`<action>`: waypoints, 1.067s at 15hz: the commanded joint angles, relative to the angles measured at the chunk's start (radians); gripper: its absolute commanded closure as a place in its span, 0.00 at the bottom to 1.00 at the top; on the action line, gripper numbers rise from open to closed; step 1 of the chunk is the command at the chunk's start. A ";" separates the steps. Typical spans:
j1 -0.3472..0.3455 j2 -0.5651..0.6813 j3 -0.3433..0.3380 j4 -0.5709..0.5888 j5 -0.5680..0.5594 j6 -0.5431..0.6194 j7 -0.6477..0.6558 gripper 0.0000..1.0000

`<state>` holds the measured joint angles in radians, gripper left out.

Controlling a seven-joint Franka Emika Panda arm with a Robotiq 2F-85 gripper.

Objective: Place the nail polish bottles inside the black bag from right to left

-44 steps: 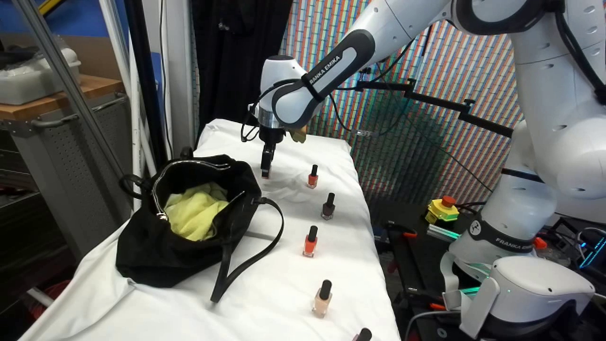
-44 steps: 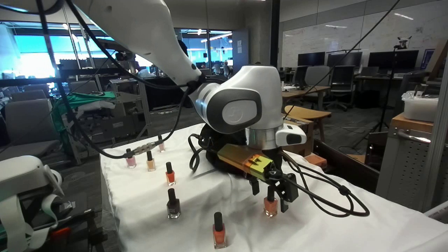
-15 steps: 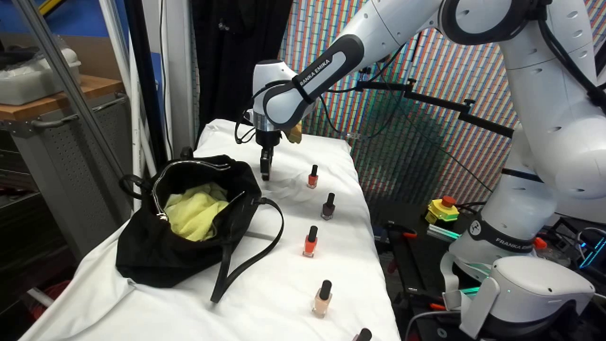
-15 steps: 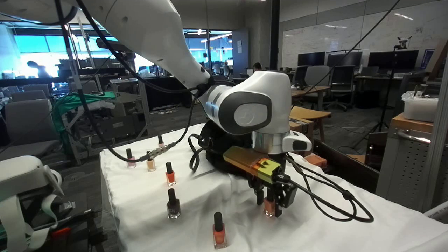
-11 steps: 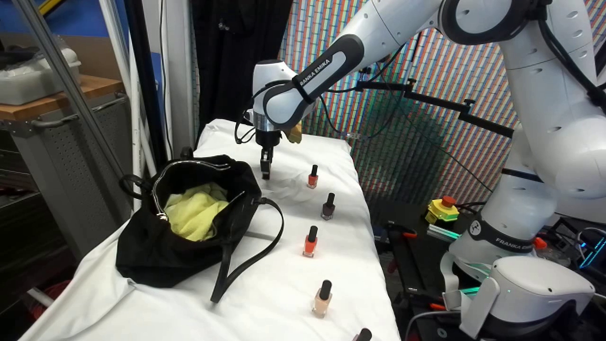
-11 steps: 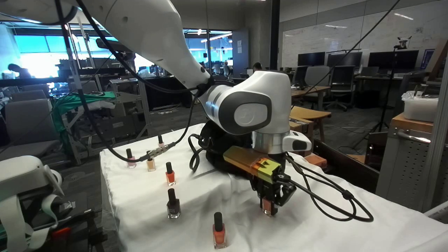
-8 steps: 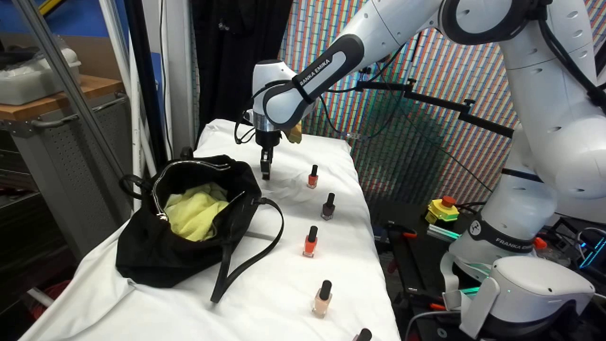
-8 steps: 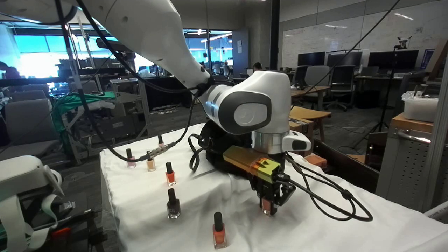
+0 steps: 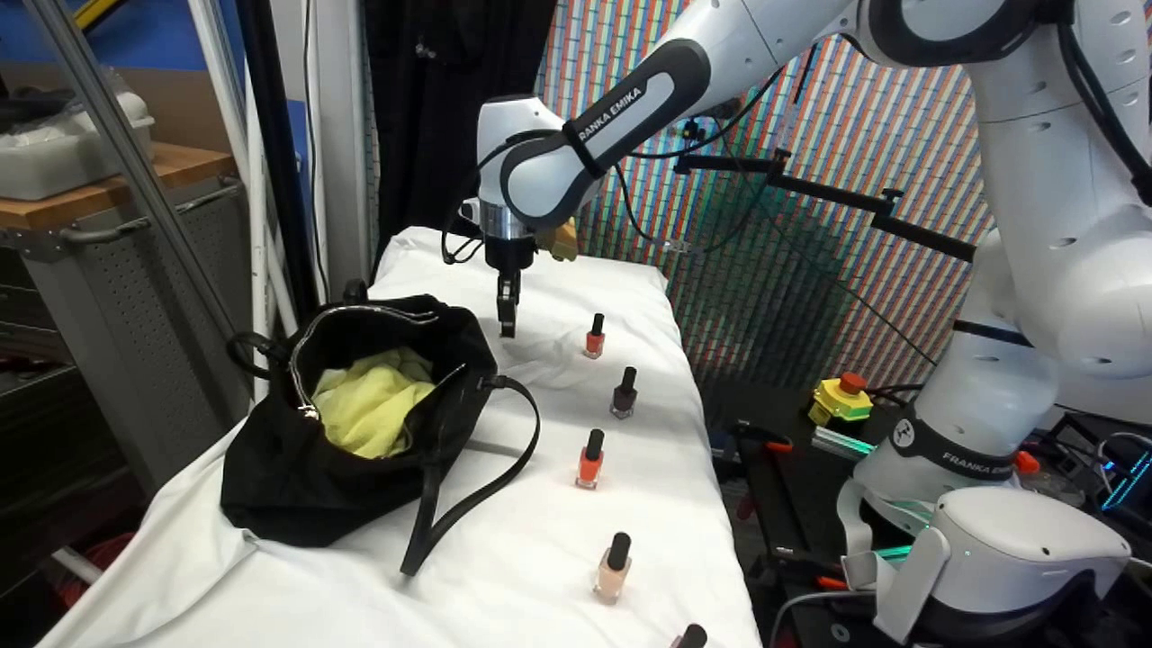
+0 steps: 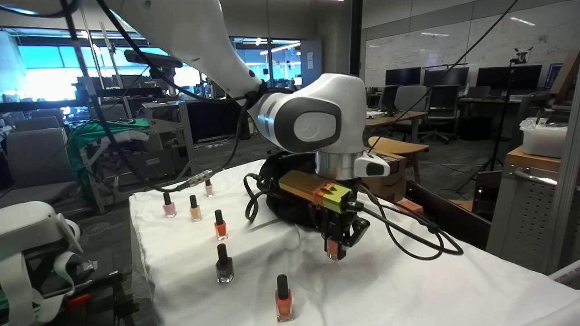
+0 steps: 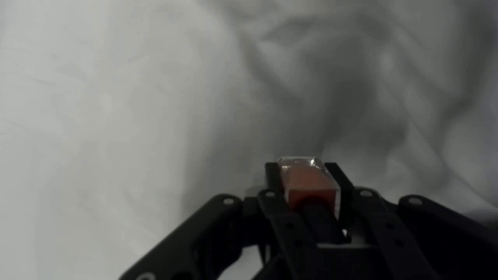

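Standing nearest, at bottom centre of an exterior view: an orange-red bottle (image 10: 283, 303), black cap up, on rumpled white cloth (image 10: 408, 294). Left of it and somewhat deeper, a dark bottle (image 10: 224, 270), likewise upright. Right of centre, the gripper (image 11: 305, 177), low over the cloth, its fingers (image 11: 272, 177) clamped on a reddish bottle (image 10: 333, 249). Wrist view, lower centre: that bottle pinched from 2 sides, clear base facing outward, dark cap end running back between the fingers. Its base looks just above the cloth, outside the black bag (image 9: 306, 504). Farther back, left of centre in an exterior view, 4 more upright: orange bottle (image 10: 220, 229), peach bottle (image 10: 195, 213), mauve-pink bottle (image 10: 169, 209), pale pink bottle (image 10: 209, 190). Tally in that frame: 6 on the cloth, 1 gripped. Behind the gripper, the bag, partly masked by the arm (image 10: 349, 113); seen better left of centre in an exterior view, slouched, mouth gaping on a yellow-green interior (image 9: 373, 405), long strap (image 9: 425, 517) trailing over the cloth toward lower centre. Beyond the cloth, right of centre in an exterior view: a cardboard box (image 10: 392, 176) and a light wooden seat (image 10: 396, 145). Farthest, upper right: dark monitors (image 10: 403, 75), a chair (image 10: 443, 104) before them, a whiteboard (image 10: 408, 52) along the wall behind
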<state>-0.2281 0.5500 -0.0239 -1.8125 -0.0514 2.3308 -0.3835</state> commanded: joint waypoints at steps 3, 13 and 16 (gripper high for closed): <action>0.079 -0.238 0.018 -0.192 -0.022 0.018 0.024 0.85; 0.322 -0.416 0.116 -0.293 -0.149 0.021 0.213 0.85; 0.364 -0.385 0.139 -0.255 -0.173 0.028 0.258 0.85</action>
<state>0.1088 0.1584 0.1012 -2.0885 -0.1897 2.3439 -0.1728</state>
